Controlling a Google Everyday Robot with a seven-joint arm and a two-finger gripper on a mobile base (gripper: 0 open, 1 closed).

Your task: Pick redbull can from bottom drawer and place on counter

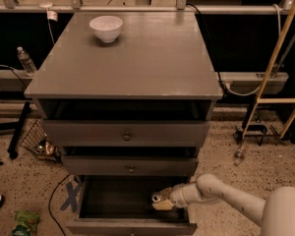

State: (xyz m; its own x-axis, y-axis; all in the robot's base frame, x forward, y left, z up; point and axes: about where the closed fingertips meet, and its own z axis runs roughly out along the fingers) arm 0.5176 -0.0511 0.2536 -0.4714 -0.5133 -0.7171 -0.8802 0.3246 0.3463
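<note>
Reaching into the bottom drawer from the right, my gripper sits low at its right front, right at the can. Only the can's silver top shows, at the gripper tip. Whether they touch or are just beside each other, I can't separate. I also can't tell how far open the gripper is, or whether the can is clamped.

Risks from here, my read:
- Weak or off-centre grasp. The can is slim and smooth, so it could slip or tip in the drawer on lift. If it rolls into the dark back, it gets harder to reach.
- Clearance. The middle drawer front hangs just above the opening. A straight lift would likely knock the can or my arm against it. Better to pull out toward the front first, then go up.
- The bottom drawer's right wall and front rim are close to the gripper, so a sideways drag could snag the can.
- Long carry up to the desk. The top drawer looks partly pulled out too, so the path has to stay outside all the fronts.
- Set-down. The bowl sits back left on the desk. Placing the can on the bare middle, away from bowl and edge, avoids a topple.
</note>
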